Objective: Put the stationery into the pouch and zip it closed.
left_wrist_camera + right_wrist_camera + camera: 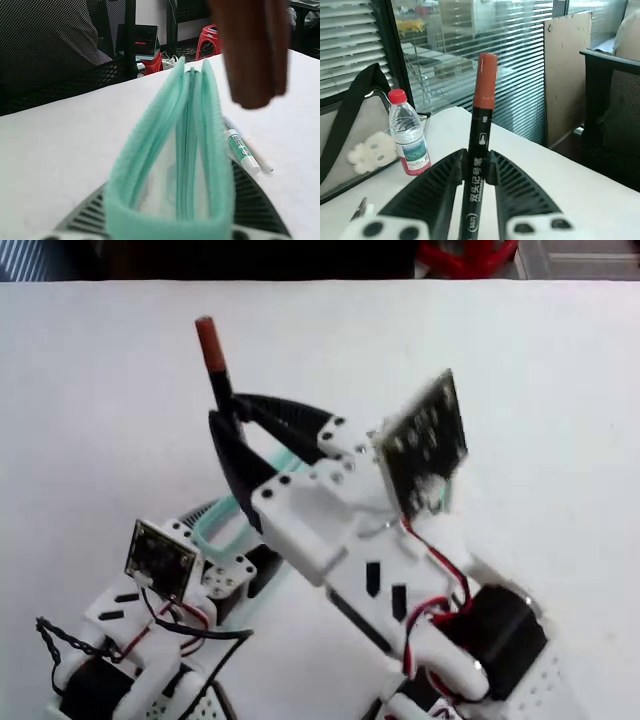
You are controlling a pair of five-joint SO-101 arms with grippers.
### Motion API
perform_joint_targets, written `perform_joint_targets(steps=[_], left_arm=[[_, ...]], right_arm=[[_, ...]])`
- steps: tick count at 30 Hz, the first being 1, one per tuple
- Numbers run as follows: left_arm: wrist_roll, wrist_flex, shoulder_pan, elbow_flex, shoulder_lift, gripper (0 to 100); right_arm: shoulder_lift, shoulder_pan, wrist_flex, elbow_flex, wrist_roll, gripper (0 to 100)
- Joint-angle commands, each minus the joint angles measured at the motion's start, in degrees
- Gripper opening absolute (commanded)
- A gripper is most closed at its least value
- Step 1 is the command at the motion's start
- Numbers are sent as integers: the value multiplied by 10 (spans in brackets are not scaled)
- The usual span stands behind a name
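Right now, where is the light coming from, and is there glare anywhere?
High view: the table is washed bright white, with barely a shadow. Right wrist view: daylight comes through the window blinds behind the marker. Left wrist view: the room behind the pouch is dim, the table bright.

Teal woven cloth pouch (165, 150), ribbed rim; marker (484, 85), glossy black plastic, matt reddish cap; right gripper (476, 162), ribbed matt black plastic; table (60, 150), smooth matt white; bottle (409, 135), clear glossy plastic

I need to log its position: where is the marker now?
The marker is held in the right gripper, red cap pointing out past it; in the high view it sits just beyond the teal pouch, left of centre.
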Motion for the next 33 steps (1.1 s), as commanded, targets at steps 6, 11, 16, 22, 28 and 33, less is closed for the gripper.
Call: perform_joint_targets(steps=[6,11,16,22,28,33], left_arm=[[4,0,-6,-14,0,241],[4,0,-6,-14,0,241],[4,2,-6,-14,0,241],[3,1,-6,-14,0,241],[3,1,-6,-14,0,241],[3,0,-6,-14,0,241]], right_arm=[[-148,22,-182,238,9,16],[-146,-2,-269,293,60,16],[-146,0,-303,286,64,16],[-131,7,-299,285,64,16],[-74,7,-321,232,64,16],[-10,9,-339,215,64,16]])
